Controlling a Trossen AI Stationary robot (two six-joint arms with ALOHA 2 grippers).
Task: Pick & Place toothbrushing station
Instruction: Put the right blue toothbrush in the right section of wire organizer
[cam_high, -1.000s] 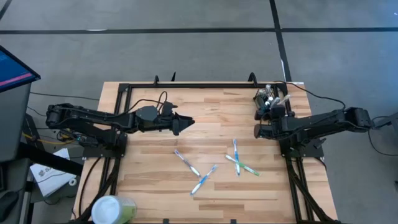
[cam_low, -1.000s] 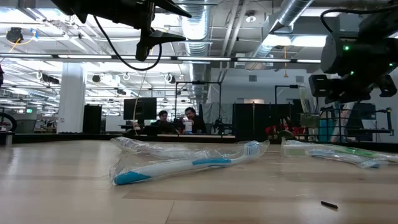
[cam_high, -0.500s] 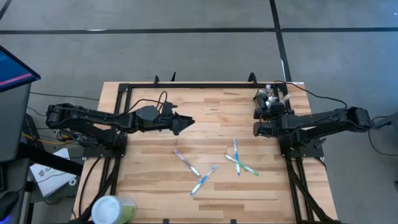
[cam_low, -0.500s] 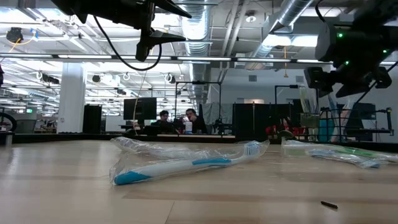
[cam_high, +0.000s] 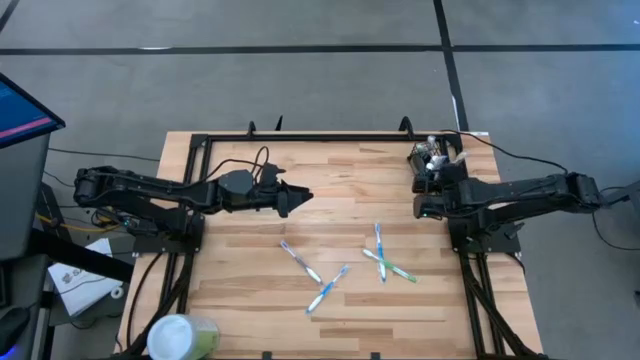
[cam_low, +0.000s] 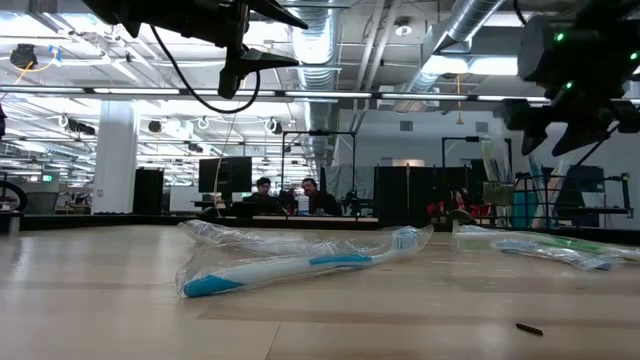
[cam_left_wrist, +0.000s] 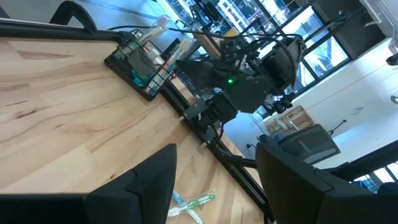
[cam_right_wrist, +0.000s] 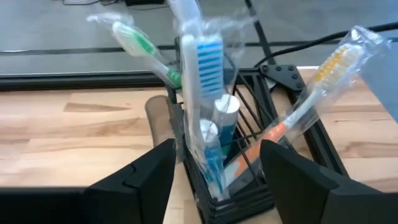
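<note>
The toothbrushing station (cam_high: 430, 158) is a small black wire holder standing on the table near its far right corner. In the right wrist view the station (cam_right_wrist: 239, 186) holds several plastic-wrapped toothbrushes upright: a blue one (cam_right_wrist: 208, 62), a green one (cam_right_wrist: 140, 43) and an orange one (cam_right_wrist: 311, 106). My right gripper (cam_right_wrist: 217, 152) is open just on the near side of the station, one finger to each side of it, touching nothing that I can see. My left gripper (cam_high: 300, 197) hovers open above the table's middle left and holds nothing (cam_left_wrist: 214, 186).
Several wrapped toothbrushes (cam_high: 300, 262) (cam_high: 328, 288) (cam_high: 378, 245) (cam_high: 392, 267) lie flat on the wooden table near its centre and right of it. A pale-green cup with a white lid (cam_high: 180, 337) stands at the near left corner. A black frame (cam_high: 300, 137) runs along the table's edges.
My right gripper has risen a little in front of the station and tipped its fingers further downward; in the low view it has climbed toward the top of the picture. The station and the toothbrushes on the table have stayed where they were.
</note>
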